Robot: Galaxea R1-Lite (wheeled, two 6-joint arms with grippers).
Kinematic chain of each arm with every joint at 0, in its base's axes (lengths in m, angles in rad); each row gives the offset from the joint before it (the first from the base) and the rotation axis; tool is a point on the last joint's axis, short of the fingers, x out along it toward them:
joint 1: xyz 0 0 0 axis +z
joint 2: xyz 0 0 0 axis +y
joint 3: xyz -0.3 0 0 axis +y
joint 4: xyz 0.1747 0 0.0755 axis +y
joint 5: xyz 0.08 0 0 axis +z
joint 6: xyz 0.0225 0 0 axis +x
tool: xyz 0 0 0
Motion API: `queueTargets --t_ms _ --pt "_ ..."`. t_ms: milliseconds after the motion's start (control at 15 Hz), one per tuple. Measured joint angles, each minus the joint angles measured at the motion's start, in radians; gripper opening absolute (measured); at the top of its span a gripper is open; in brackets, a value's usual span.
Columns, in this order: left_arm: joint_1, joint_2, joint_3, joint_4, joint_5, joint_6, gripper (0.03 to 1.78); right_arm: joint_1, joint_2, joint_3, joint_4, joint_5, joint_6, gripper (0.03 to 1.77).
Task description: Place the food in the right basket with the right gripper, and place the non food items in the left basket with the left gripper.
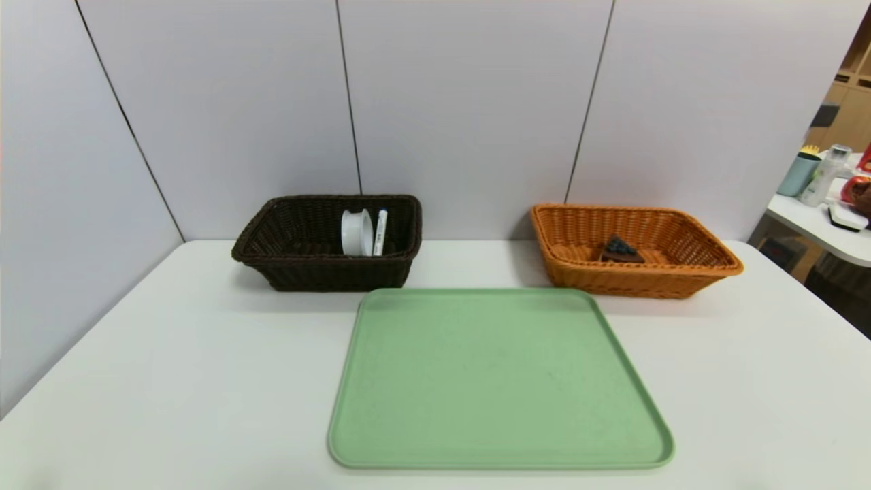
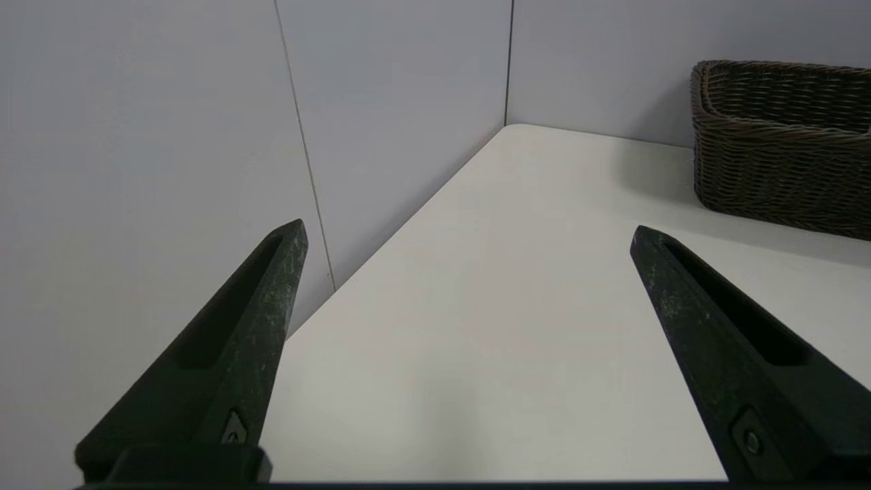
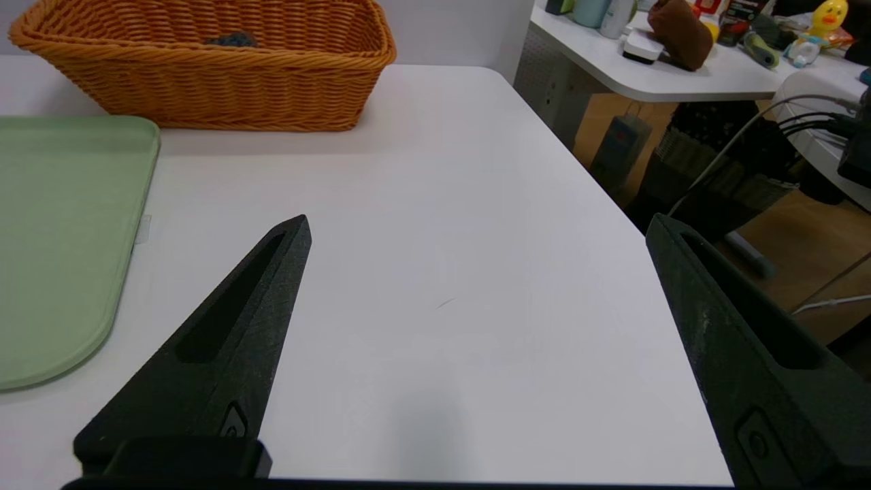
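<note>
The chocolate cake slice (image 1: 620, 250) lies inside the orange-tan right basket (image 1: 701, 269) at the back right of the table; its dark top peeks over the basket's rim (image 3: 231, 39). A white tape roll (image 1: 356, 232) and a blue-capped marker pen (image 1: 380, 232) lean inside the dark brown left basket (image 1: 272, 245). Neither arm shows in the head view. My left gripper (image 2: 468, 235) hangs open over bare table near the left wall, the dark basket (image 2: 782, 143) well ahead of it. Over bare table toward the right edge, my right gripper (image 3: 478, 228) is open and holds nothing.
A light green tray (image 1: 500, 378) with nothing on it lies in the middle of the white table, in front of both baskets. Grey wall panels close the back and left. A side table (image 1: 827, 228) with bottles and clutter stands beyond the right edge.
</note>
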Motion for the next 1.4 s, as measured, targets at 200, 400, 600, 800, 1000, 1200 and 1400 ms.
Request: queueTargets --t_ms 200,400,600,800,1000,1200,1400 --pt "0.012 -0.028 0.001 0.014 -0.001 -0.004 1.69 -0.011 -0.033 0.027 0.0 0.013 0.006 1.7" --pt "0.012 -0.069 0.001 0.049 -0.056 0.001 1.69 -0.005 -0.064 0.05 -0.001 0.014 0.007 1.7" --pt "0.009 -0.125 0.001 0.144 -0.134 0.008 1.69 0.002 -0.113 0.08 0.007 0.053 0.005 1.7" --pt "0.007 -0.182 0.0 0.216 -0.2 0.006 1.69 0.006 -0.184 0.094 0.04 0.152 0.008 1.7" --pt "0.006 -0.21 -0.007 0.255 -0.279 0.01 1.69 0.007 -0.241 0.095 0.077 0.274 0.046 1.7" --pt "0.005 -0.217 -0.009 0.29 -0.361 0.008 1.69 0.008 -0.261 0.113 0.094 0.327 0.083 1.7" --pt "0.006 -0.218 -0.009 0.35 -0.442 0.009 1.69 0.008 -0.266 0.117 0.133 0.355 0.082 1.7"
